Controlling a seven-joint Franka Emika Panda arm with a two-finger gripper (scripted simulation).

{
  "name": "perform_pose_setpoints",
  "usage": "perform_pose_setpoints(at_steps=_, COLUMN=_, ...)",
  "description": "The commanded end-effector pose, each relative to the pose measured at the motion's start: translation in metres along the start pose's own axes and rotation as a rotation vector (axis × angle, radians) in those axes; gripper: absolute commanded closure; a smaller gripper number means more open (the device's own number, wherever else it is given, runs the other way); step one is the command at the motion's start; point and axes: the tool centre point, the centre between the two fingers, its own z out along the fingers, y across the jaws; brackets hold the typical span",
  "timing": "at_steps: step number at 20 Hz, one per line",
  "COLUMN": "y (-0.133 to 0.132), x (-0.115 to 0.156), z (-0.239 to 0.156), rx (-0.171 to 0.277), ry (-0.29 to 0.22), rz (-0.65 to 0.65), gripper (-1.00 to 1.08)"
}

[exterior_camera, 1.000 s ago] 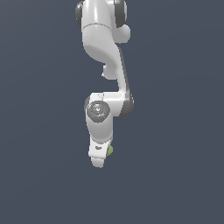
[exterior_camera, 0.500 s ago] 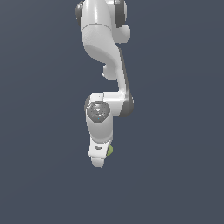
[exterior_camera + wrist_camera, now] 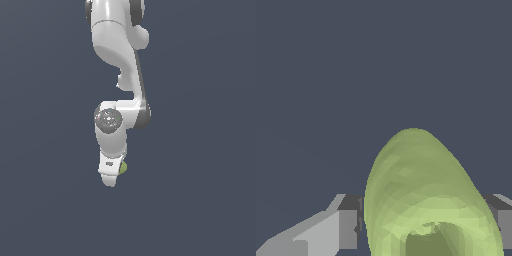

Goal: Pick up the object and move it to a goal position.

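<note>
All around there is one flat slate-grey surface, plain and unmarked in both the exterior and wrist views. No edge, seam or shadow shows on it. Whether anything rests directly on it cannot be told.

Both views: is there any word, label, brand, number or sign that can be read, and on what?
None can be read.
A small dark mark on the white arm just above the end effector in the exterior view is too small to read.
The green lump between the fingers in the wrist view bears no text.
</note>
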Motion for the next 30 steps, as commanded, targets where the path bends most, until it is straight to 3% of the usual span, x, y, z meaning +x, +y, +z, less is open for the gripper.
perform_pose_setpoints(at_steps=1, y=-0.006, x=-0.006, z=-0.006, rx=-0.001, ry=0.000, rz=0.001, gripper=1.08)
perform_pose_setpoints(at_steps=9, y=-0.039, x=-0.037, z=-0.037, rx=-0.001, ry=-0.001, rz=0.001, gripper=1.08)
perform_pose_setpoints(at_steps=30, y=-0.157, x=-0.152, z=-0.152, rx=-0.002, ry=0.001, rz=0.001, gripper=1.08)
